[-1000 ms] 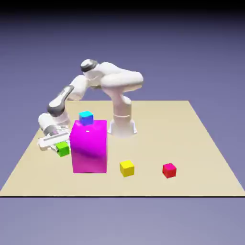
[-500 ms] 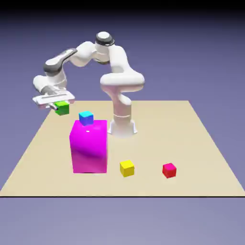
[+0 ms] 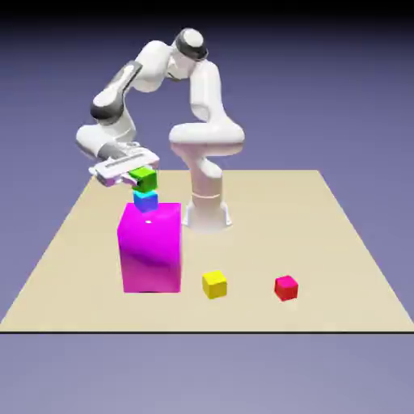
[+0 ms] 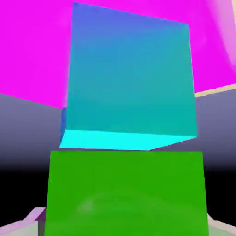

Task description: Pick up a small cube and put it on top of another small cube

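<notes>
Green cube directly above blue cube, over the magenta block

The small green cube (image 3: 145,179) is directly above the small cyan-topped blue cube (image 3: 145,200), which rests on top of the big magenta block (image 3: 152,251). Whether green and blue touch cannot be told for sure; in the exterior view their outlines meet.

Being a cube, the green one has no long axis. It sits roughly level, its bright top up and one side face toward the exterior view's camera. In the hand view its edges run nearly square to the picture, while the blue cube's edges slant a little against them.

The hand (image 4: 126,225) is at the green cube, with fingertips (image 4: 19,228) on opposite sides of it; whether they grip it or are released cannot be told. The white Panda arm (image 3: 206,133) arches behind the magenta block and reaches in from the side.

On the desk (image 3: 283,226), to the exterior view's right of the magenta block, lie the yellow cube (image 3: 214,285), near it, and the red cube (image 3: 286,288), farther off.
</notes>
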